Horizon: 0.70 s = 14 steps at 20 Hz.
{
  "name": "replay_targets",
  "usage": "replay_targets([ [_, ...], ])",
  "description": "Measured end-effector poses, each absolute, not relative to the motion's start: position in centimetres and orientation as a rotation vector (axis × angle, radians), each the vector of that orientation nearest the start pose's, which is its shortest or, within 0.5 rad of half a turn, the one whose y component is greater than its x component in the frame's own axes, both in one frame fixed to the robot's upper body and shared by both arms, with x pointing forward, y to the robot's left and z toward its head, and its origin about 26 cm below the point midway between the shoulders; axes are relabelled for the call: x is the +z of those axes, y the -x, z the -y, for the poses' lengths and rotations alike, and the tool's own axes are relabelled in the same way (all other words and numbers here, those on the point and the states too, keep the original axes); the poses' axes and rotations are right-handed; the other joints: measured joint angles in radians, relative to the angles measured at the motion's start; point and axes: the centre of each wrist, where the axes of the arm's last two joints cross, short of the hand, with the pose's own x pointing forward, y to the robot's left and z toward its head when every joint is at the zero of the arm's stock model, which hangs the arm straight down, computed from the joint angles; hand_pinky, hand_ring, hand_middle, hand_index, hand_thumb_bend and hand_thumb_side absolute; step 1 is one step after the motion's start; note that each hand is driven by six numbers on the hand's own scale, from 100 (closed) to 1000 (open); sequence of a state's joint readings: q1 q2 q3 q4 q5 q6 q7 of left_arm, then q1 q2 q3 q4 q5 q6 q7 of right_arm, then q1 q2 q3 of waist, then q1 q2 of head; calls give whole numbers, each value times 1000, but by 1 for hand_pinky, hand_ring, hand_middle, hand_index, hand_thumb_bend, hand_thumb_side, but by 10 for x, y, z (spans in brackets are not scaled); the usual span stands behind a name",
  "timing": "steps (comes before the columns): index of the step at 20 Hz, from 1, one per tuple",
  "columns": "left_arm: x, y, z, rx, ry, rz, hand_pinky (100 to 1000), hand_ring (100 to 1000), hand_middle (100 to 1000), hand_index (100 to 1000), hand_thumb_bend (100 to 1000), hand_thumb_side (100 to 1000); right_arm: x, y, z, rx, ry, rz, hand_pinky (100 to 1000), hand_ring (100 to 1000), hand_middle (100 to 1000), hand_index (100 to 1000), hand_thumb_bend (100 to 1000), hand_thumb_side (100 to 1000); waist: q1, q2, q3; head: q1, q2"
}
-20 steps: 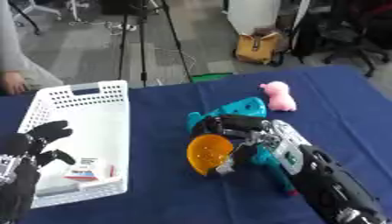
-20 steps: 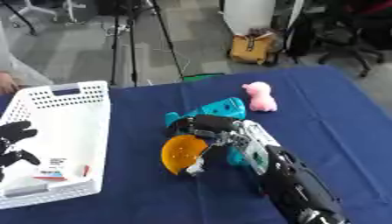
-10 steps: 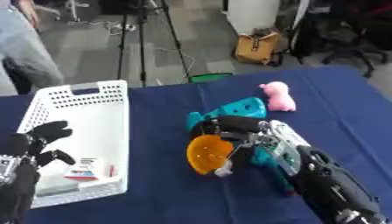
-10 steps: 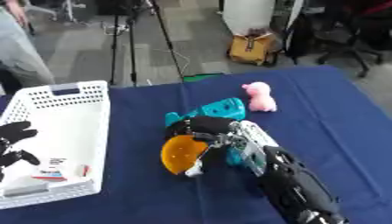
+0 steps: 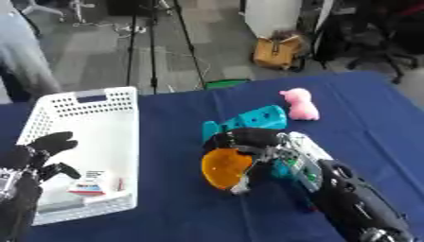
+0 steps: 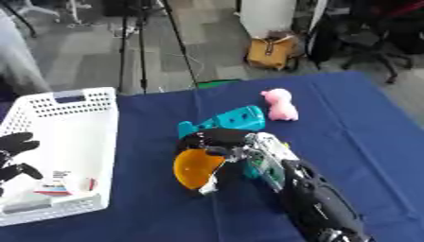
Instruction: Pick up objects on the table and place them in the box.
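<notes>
An orange bowl-like object (image 5: 224, 167) lies tilted on the blue table, and my right hand (image 5: 248, 144) is over it with fingers curled round its upper rim. A teal plastic toy (image 5: 248, 120) lies just behind the hand, partly hidden by my forearm. Further back right sits a pink pig toy (image 5: 300, 104). The white perforated box (image 5: 91, 118) stands at the left with a small card or packet (image 5: 87, 182) inside. My left hand (image 5: 37, 151) hangs at the box's near left corner, fingers loosely curled, holding nothing.
The blue cloth table (image 5: 373, 123) runs to the right and near edge. Beyond it are a tripod (image 5: 153, 33), a tan bag (image 5: 278, 49) and chairs on the floor. A person's leg (image 5: 25, 52) shows at the far left.
My right hand stays on the orange object with little movement. The view has shifted slightly, and the person at the far left has moved along the table's back edge.
</notes>
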<state>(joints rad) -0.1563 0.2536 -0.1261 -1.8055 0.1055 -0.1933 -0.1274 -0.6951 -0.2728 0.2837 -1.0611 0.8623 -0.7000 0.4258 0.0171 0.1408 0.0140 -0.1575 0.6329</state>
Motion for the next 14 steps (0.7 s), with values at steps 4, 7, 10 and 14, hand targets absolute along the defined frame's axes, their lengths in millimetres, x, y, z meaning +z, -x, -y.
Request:
replay_targets([
  [4, 99, -302, -242, -425, 163, 2092, 499, 815, 785, 791, 294, 1000, 80, -434, 204, -2774, -399, -2304, 877, 867, 882, 908, 662, 620, 1, 0, 0, -2, 0],
  [7, 99, -302, -242, -425, 163, 2092, 499, 815, 785, 790, 294, 1000, 78, -434, 204, -2783, -404, -2296, 879, 868, 881, 908, 664, 618, 2, 0, 0, -3, 0],
  [10, 99, -302, -242, -425, 163, 2092, 499, 815, 785, 790, 294, 1000, 78, -434, 205, -2780, -410, -2292, 878, 868, 881, 908, 664, 618, 2, 0, 0, -3, 0],
  [14, 99, -302, -242, -425, 163, 2092, 499, 814, 785, 790, 294, 1000, 77, -435, 206, -2772, -414, -2291, 865, 853, 876, 905, 668, 616, 2, 0, 1, -4, 0],
])
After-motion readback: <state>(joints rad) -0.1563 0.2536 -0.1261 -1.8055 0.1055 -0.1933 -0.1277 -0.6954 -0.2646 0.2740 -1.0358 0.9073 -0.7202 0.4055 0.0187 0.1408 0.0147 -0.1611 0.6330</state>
